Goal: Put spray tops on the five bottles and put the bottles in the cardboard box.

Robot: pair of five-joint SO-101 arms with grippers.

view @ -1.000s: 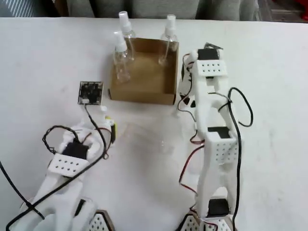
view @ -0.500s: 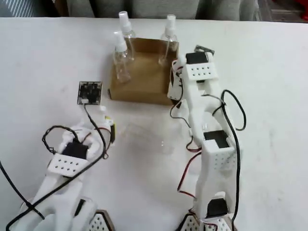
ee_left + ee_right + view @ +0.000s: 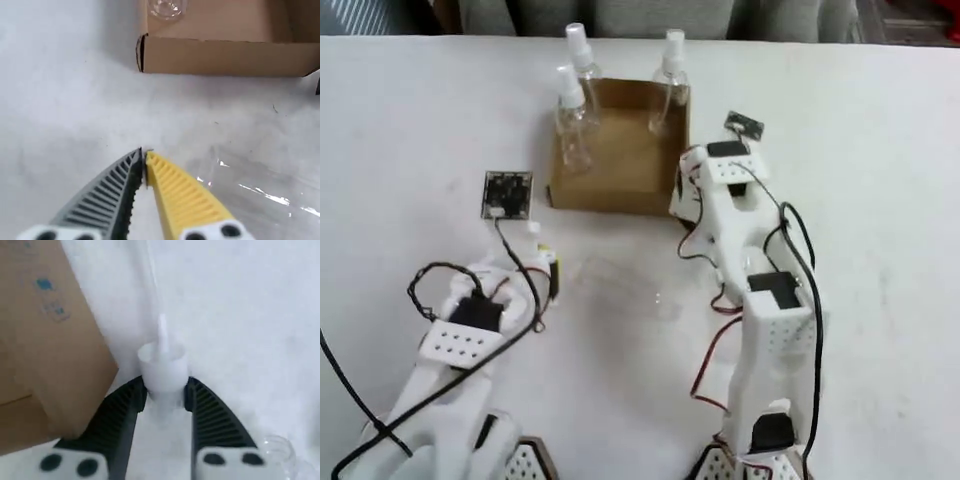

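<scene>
We see bright, even light on the white surface [image 3: 420,120]; soft shadows hug the brown cardboard box [image 3: 225,55]; the clear plastic bottle [image 3: 260,192] glints.

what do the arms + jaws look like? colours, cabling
Both arms are white plastic with hole-dotted panels and black motor blocks. Left arm: looping black cable; jaws ridged, one grey, one yellow. Right arm: black cable plus red wires; both jaws black, ridged.
</scene>
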